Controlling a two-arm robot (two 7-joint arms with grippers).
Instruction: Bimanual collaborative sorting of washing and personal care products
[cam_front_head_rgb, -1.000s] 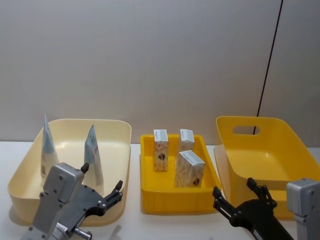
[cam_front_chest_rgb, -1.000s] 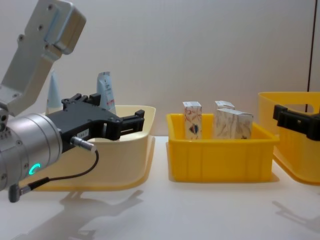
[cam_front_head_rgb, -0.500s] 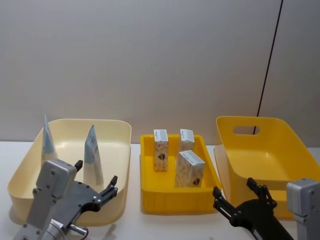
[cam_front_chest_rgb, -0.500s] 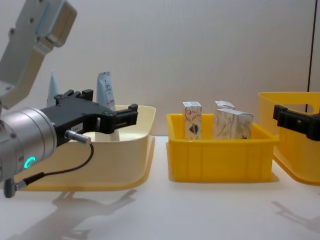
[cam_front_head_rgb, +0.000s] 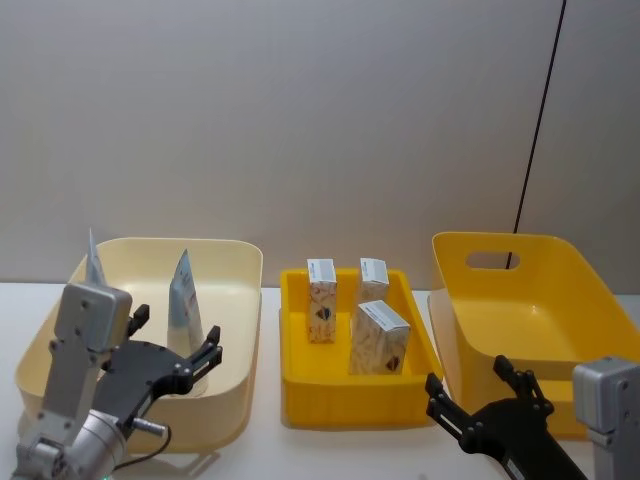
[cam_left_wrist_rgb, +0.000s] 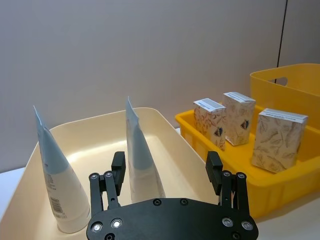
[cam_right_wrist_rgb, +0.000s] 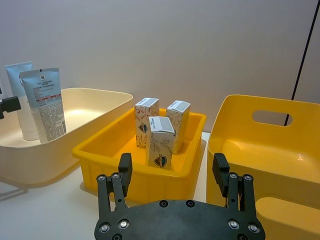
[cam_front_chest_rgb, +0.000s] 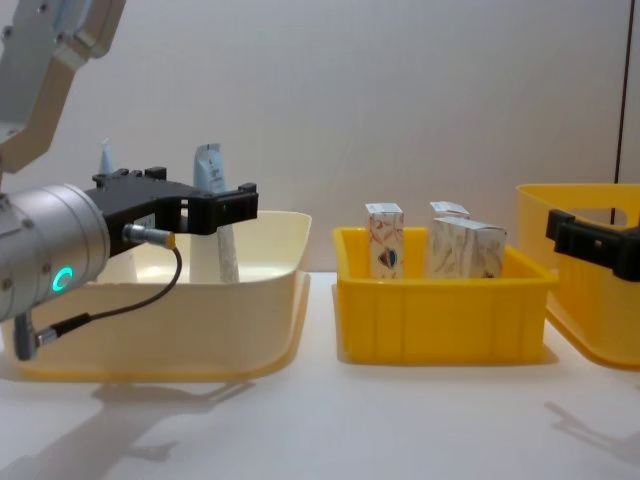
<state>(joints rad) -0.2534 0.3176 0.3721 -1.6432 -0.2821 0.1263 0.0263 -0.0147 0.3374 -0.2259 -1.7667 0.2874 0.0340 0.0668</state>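
Just beyond left gripper (cam_left_wrist_rgb: 166, 162) stands one tube (cam_left_wrist_rgb: 139, 152).

Left pincer (cam_front_head_rgb: 176, 335) has risen and swung toward the robot's left: a second ago it sat low before the near wall of the cream bin (cam_front_head_rgb: 160, 243), now it is above the rim, pointed at the right-hand tube (cam_front_head_rgb: 183, 295)

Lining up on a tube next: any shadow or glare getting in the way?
Chest view: shadows of the left end effector and cream bin fall on the table, clear of the tubes. Left wrist view: both evenly lit. Right wrist view: one small glint inside the big yellow bin.
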